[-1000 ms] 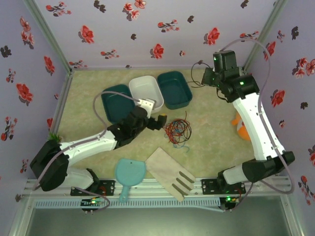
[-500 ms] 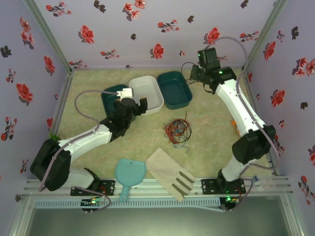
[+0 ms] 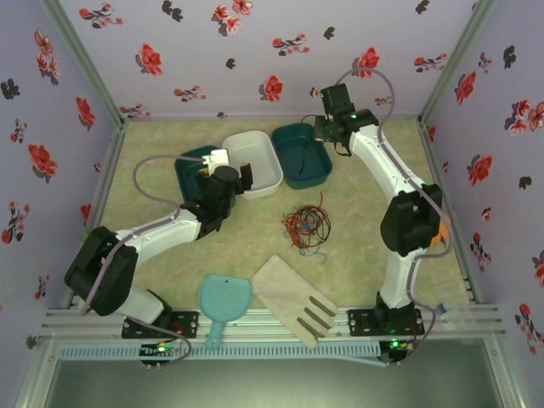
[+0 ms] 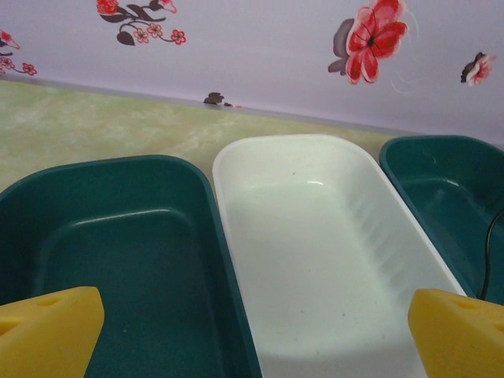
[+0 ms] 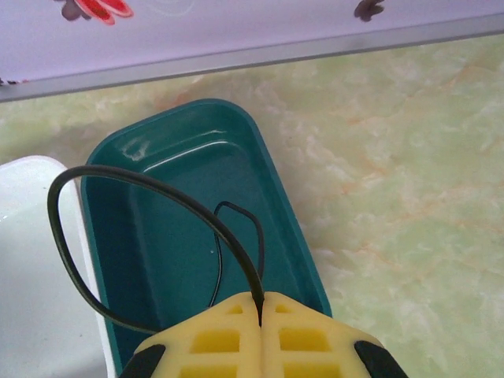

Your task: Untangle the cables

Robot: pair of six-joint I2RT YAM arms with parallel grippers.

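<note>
One black cable (image 5: 130,174) clenched in right gripper (image 5: 260,303) above teal bin (image 5: 181,130); left gripper (image 4: 252,335) spread open over bins (image 4: 299,197).

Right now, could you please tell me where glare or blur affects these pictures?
Right wrist view: a pale glare patch inside the teal bin, the black cable crisp. Left wrist view: a small highlight in the white bin, the yellow fingertips soft. Top external view: even light, the cable tangle small and soft.
</note>
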